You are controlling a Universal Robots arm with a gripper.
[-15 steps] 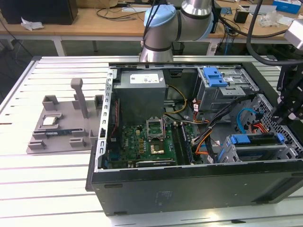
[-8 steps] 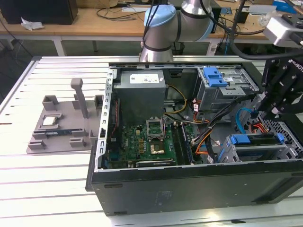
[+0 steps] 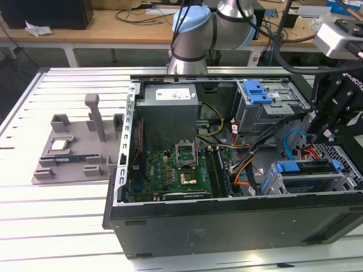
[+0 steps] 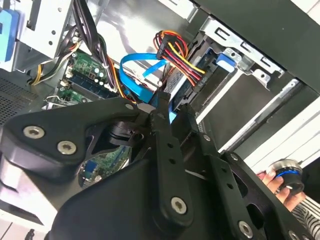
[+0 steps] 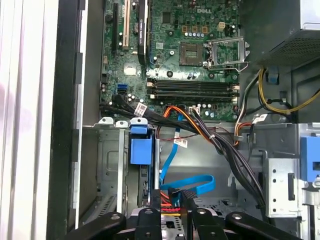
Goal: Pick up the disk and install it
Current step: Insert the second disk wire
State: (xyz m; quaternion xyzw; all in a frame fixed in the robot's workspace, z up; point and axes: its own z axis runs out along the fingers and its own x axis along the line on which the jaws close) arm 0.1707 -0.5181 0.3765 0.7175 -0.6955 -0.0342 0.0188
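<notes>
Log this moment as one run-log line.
claw: over drive bay, among cables | disk: in bay of case | blue cable: at claw tips

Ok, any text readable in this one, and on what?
Power supply label: too small to read.
Motherboard print: "DELL"; the rest too small to read.
Cable tag: blurred.
Black wrist housing lettering: cut off at the picture's edge.
No other text to quote.

White label (image 3: pixel 174 94) on power supply (image 3: pixel 170 116): print too small to read.
</notes>
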